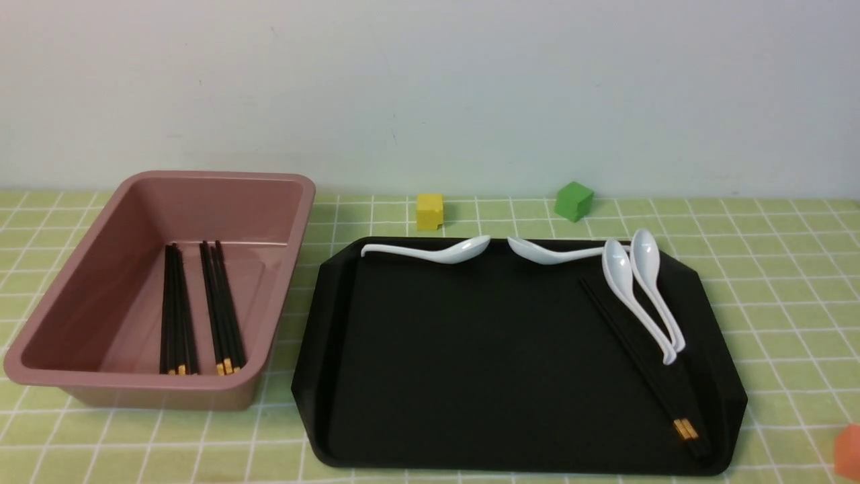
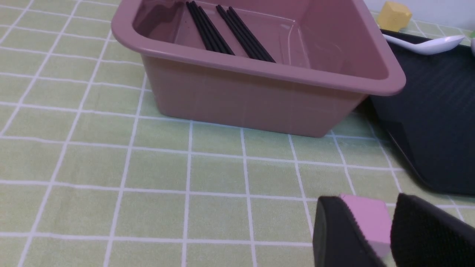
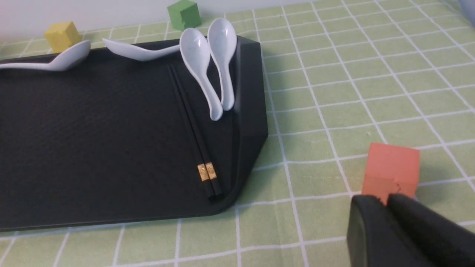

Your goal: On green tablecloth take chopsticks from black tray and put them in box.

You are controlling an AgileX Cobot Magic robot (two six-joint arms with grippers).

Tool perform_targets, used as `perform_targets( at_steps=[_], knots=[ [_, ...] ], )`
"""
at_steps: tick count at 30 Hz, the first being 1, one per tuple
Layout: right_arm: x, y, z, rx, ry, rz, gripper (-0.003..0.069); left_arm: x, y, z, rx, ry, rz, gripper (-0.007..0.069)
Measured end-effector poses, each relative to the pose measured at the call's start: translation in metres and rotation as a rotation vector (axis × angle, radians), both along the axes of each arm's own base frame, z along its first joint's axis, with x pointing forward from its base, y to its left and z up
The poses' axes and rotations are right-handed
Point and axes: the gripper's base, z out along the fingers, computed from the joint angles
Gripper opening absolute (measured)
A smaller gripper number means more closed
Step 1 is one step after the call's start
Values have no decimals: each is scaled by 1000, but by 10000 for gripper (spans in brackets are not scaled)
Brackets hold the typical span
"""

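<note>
One pair of black chopsticks (image 1: 643, 361) with yellow bands lies diagonally at the right side of the black tray (image 1: 470, 349) on the green tablecloth (image 1: 772, 269). The right wrist view shows the pair too (image 3: 193, 126). Two more bundles of chopsticks (image 1: 178, 316) lie in the pink-brown box (image 1: 222, 205), left of the tray. Neither gripper shows in the front view. My left gripper (image 2: 365, 200) hovers low over the cloth in front of the box (image 2: 259, 100), jaws apart. My right gripper (image 3: 386, 200) is shut and empty, above the cloth right of the tray.
Several white spoons (image 1: 638, 282) lie along the tray's far and right edges, two beside the chopsticks. A yellow cube (image 1: 430, 211) and a green cube (image 1: 574, 201) stand behind the tray. An orange cube (image 3: 391, 168) stands just beyond my right fingertips. A pink cube (image 2: 367, 218) shows between my left fingers.
</note>
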Motion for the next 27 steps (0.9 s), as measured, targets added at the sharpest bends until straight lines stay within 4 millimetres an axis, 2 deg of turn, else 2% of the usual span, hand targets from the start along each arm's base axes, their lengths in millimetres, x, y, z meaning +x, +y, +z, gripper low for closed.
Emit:
perform_targets(
  at_steps=[27],
  knots=[
    [0,0,0,0,0,0,105,0,0,0,0,0,0,238]
  ],
)
